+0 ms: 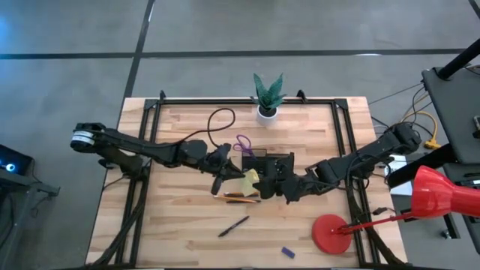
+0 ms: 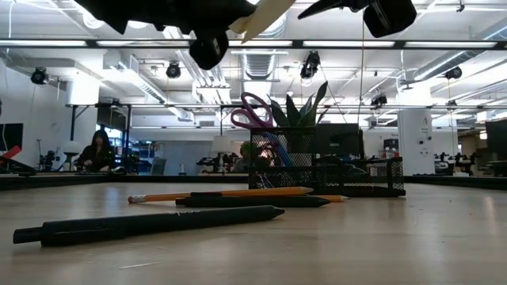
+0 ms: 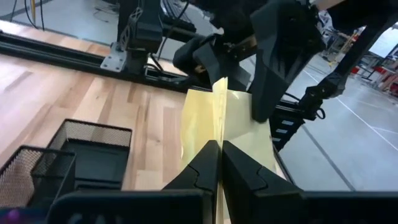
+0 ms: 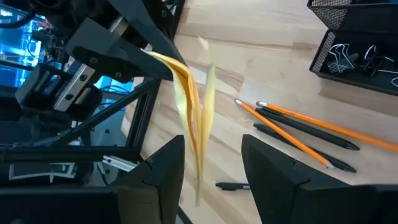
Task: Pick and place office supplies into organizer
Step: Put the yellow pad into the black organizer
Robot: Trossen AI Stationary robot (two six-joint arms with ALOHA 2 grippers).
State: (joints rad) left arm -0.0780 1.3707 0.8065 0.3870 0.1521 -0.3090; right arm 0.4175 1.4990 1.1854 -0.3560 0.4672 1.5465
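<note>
even, bright overhead light from ceiling strip lamps (image 2: pixel 261 43) in the low view; soft shadows on the table (image 1: pixel 180 232); the nearest pen (image 2: pixel 150 224) is slightly blurred.

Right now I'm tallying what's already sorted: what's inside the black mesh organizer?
Purple-handled scissors stand upright in the organizer, and the right wrist view shows binder clips in one compartment. Anything lower behind the mesh, or beneath the right gripper overhead, is hidden.
</note>
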